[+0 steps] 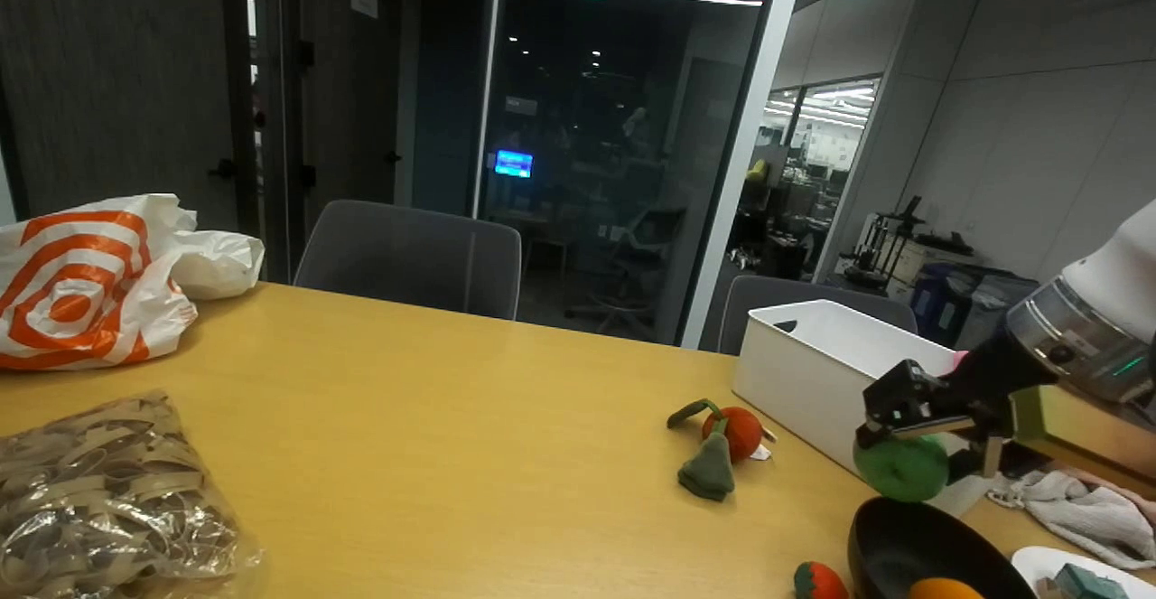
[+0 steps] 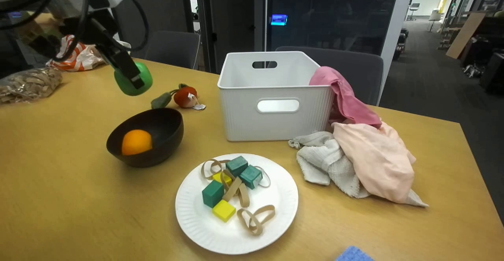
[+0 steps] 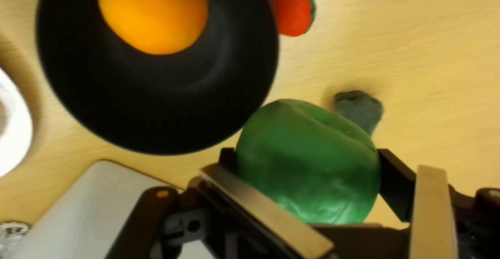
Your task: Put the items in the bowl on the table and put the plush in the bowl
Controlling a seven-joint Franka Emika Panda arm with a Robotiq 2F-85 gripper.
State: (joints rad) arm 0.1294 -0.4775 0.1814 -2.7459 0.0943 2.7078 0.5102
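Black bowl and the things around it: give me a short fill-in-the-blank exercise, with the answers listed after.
1. The gripper holds a rounded item coloured ____.
2. Inside the bowl sits a fruit-like piece coloured ____.
3. In an exterior view, the green and yellow blocks lie on a round white ____.
4. The plush lies outside the bowl, on the ____.

Missing words: green; orange; plate; table.
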